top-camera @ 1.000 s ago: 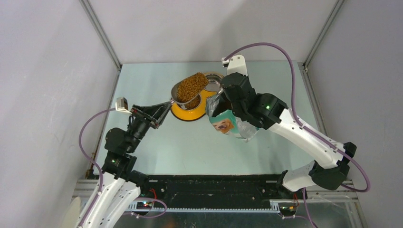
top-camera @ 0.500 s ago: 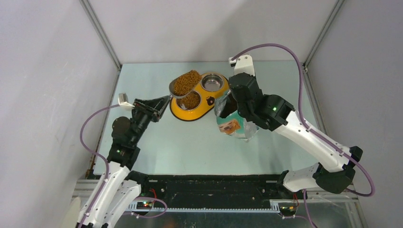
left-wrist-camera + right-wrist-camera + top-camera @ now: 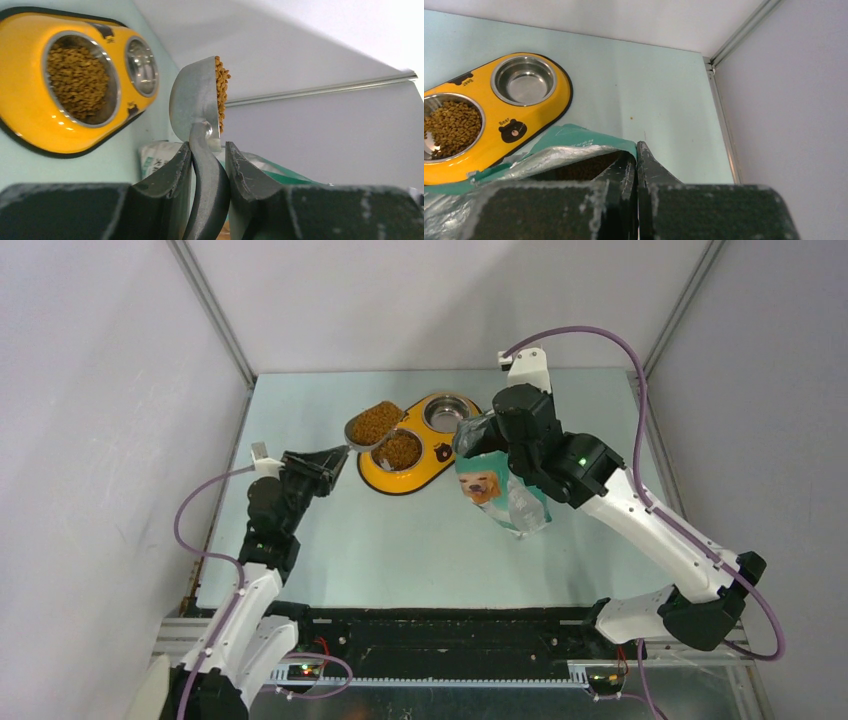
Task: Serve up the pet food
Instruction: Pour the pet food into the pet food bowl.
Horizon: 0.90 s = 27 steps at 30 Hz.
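Two lots of pet food (image 3: 375, 423) are in view: a heaped load in a metal scoop (image 3: 358, 440) and a layer in the left bowl (image 3: 399, 450) of the yellow feeder (image 3: 420, 478). From above, the scooped heap is an elongated mound. Its long axis runs from the handle at the near left toward the far right, and its tip points at the feeder's far-left rim, which it overlaps. The left wrist view shows the scoop edge-on and clear of the feeder, with pellets bulging past its rim. The left gripper (image 3: 207, 150) has its jaws partly spread, clamping the scoop's dark handle, and the handle's lower end is cut off by the frame. Just right of the feeder, the right gripper (image 3: 636, 150) has its jaws pressed together on the top edge of the teal bag (image 3: 488, 485). The bag's mouth is too dark to make out any contents. From above, the arm hides those fingertips. The feeder's right bowl (image 3: 446, 413) is bare steel.
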Each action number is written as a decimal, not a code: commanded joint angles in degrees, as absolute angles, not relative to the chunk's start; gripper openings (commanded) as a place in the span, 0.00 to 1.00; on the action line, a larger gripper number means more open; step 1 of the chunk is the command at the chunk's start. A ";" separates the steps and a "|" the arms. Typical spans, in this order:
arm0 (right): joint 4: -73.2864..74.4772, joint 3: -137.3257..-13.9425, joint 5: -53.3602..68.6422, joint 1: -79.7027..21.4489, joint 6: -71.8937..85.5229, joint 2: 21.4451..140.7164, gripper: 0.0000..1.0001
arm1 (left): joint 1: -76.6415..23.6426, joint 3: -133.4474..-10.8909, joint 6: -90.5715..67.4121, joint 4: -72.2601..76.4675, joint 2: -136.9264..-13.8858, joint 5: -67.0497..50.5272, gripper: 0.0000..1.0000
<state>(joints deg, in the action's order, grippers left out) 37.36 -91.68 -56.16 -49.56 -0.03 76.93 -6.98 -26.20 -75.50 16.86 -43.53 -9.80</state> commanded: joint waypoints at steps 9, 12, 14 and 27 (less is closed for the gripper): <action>25.65 -92.33 -63.76 -48.60 -2.22 71.50 0.00 | -2.33 -24.40 -69.61 28.79 -52.21 -15.87 0.00; 24.94 -91.84 -63.85 -48.55 -2.32 71.21 0.00 | -1.65 -24.48 -68.04 30.02 -54.76 -17.05 0.00; 24.58 -91.39 -63.85 -48.52 -2.21 70.94 0.00 | -1.40 -24.48 -67.41 31.77 -56.83 -18.32 0.00; 23.68 -90.14 -65.33 -48.45 -1.96 69.98 0.00 | -0.24 -24.87 -64.49 36.23 -66.86 -20.45 0.00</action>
